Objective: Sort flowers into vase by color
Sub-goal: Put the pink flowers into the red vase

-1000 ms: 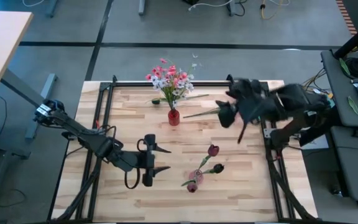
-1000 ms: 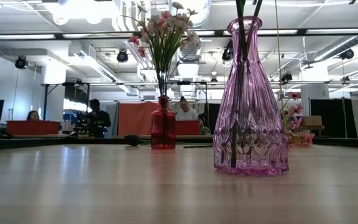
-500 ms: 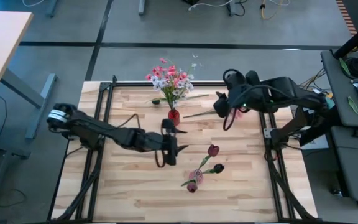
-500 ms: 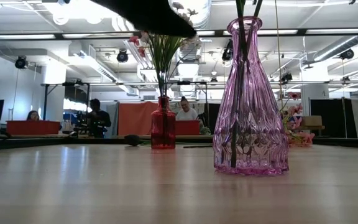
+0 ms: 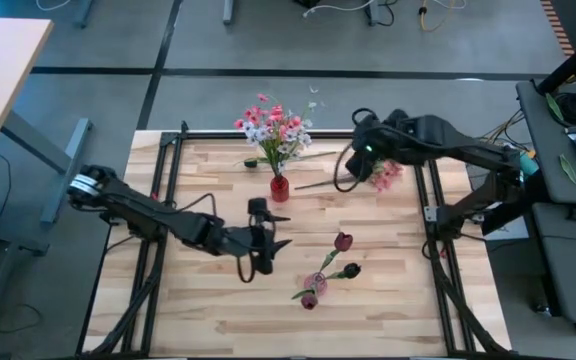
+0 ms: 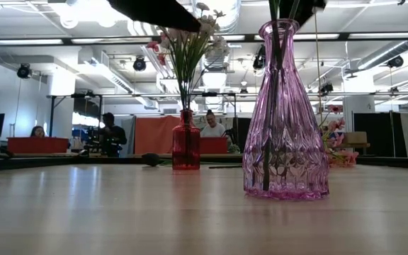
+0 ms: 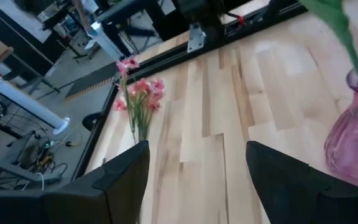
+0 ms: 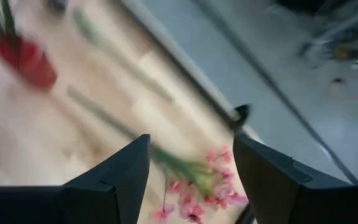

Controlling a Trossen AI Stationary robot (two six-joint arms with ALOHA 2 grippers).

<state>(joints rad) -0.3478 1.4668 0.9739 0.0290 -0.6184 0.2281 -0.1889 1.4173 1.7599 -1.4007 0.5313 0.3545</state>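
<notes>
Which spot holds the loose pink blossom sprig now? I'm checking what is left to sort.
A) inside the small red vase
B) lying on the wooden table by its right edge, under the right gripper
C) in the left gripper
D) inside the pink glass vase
B: the loose pink blossom sprig lies flat on the wooden table near its right edge, just below the open right gripper.

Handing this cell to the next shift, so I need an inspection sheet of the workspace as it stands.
Surface: wooden table, black frame.
Job's things: red vase with pink and white flowers; pink vase with dark red buds; pink flowers and a green stem lying loose.
Clutter: nothing seen.
Grippers: left pincer open, mid-table; right pincer open over the loose flowers.
Cables: looped on both arms.
Surroundings: people seated beyond the table.
</notes>
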